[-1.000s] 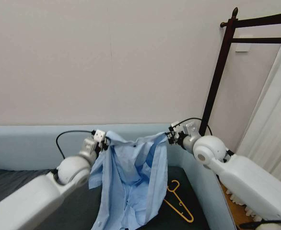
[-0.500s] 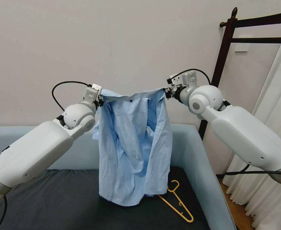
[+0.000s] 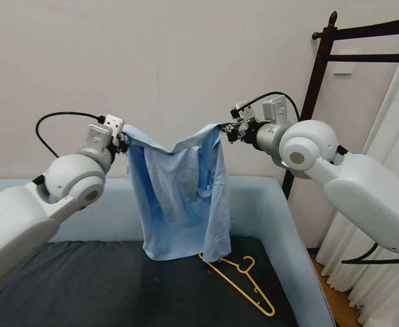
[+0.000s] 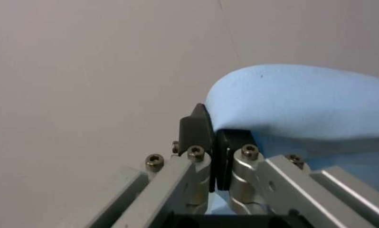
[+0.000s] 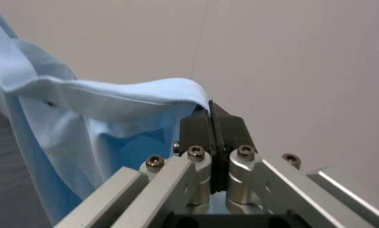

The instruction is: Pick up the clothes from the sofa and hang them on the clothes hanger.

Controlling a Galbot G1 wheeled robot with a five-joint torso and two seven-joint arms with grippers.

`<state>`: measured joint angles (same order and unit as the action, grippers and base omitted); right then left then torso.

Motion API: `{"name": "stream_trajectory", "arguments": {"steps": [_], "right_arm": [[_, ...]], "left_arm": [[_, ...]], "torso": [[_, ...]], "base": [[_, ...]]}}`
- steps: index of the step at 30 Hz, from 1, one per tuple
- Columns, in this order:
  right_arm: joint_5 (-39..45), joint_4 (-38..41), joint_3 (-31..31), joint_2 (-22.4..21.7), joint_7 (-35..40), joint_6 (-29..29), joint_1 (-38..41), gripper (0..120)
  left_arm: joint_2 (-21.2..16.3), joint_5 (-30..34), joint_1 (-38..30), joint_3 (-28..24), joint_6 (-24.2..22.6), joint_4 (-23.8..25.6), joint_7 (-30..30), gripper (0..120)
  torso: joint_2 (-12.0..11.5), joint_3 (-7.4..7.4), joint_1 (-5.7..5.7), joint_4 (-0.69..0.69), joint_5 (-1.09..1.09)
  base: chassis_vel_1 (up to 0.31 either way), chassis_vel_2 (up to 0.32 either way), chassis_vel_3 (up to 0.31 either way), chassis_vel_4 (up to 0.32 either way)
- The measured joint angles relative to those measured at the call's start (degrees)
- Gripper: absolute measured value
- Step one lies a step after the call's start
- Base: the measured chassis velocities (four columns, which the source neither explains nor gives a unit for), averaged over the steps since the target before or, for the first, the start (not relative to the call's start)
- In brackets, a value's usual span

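A light blue shirt point(image 3: 179, 197) hangs stretched between my two grippers, high above the sofa point(image 3: 63, 197), its hem just over the dark seat. My left gripper point(image 3: 123, 141) is shut on the shirt's left shoulder; the left wrist view has the black fingers point(image 4: 201, 134) pinching blue cloth point(image 4: 297, 99). My right gripper point(image 3: 225, 129) is shut on the other shoulder, and the right wrist view has its fingertips point(image 5: 202, 127) clamped on the fabric edge point(image 5: 113, 95). A yellow hanger point(image 3: 244, 283) lies on the seat below. The dark wooden clothes stand point(image 3: 315, 88) rises at the right.
The pale blue sofa back point(image 3: 254, 197) runs along the plain wall point(image 3: 152, 61). White curtains point(image 3: 383, 204) hang at the far right beside the stand's crossbars point(image 3: 373, 30). The dark seat cushion point(image 3: 70, 286) lies bare at the left.
Both arms have lifted the shirt off the sofa and spread apart, so it now hangs higher, wider and flatter. The left gripper moved left, and the hem cleared the seat.
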<state>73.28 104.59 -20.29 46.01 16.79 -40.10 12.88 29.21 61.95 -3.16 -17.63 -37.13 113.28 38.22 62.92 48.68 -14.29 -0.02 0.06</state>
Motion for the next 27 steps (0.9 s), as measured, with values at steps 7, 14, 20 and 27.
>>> {"name": "stream_trajectory", "arguments": {"steps": [7, 14, 20, 27], "right_arm": [[3.35, 3.32, 0.43, -3.20, -0.84, -0.77, 1.40, 0], [2.83, 6.80, 3.32, -4.27, -0.79, -1.22, -6.63, 0], [-4.39, 9.14, 1.42, -2.91, -1.04, -1.16, -19.81, 0], [-13.44, 2.47, -3.95, 5.35, -3.25, -0.57, -27.91, 0]], "left_arm": [[-6.23, 8.83, -2.46, 0.77, -3.33, 5.91, 2.66, 0], [-5.78, 9.84, 7.57, 5.55, -4.18, 8.56, 6.36, 0], [-1.45, -4.85, 29.16, 13.59, -2.92, 5.19, 5.06, 0], [7.56, -22.74, 47.31, 17.82, 0.52, -0.96, 0.91, 0]], "torso": [[0.00, 0.00, 0.00, 0.01, 0.00], [0.00, 0.00, 0.00, -0.01, -0.01], [0.00, 0.02, -0.01, -0.04, 0.00], [0.00, 0.01, -0.01, 0.04, -0.04]], "base": [[0.000, 0.000, 0.000, 0.000], [0.000, 0.000, 0.000, 0.000], [0.000, 0.000, 0.000, 0.000], [0.000, 0.000, 0.000, 0.000]]}}
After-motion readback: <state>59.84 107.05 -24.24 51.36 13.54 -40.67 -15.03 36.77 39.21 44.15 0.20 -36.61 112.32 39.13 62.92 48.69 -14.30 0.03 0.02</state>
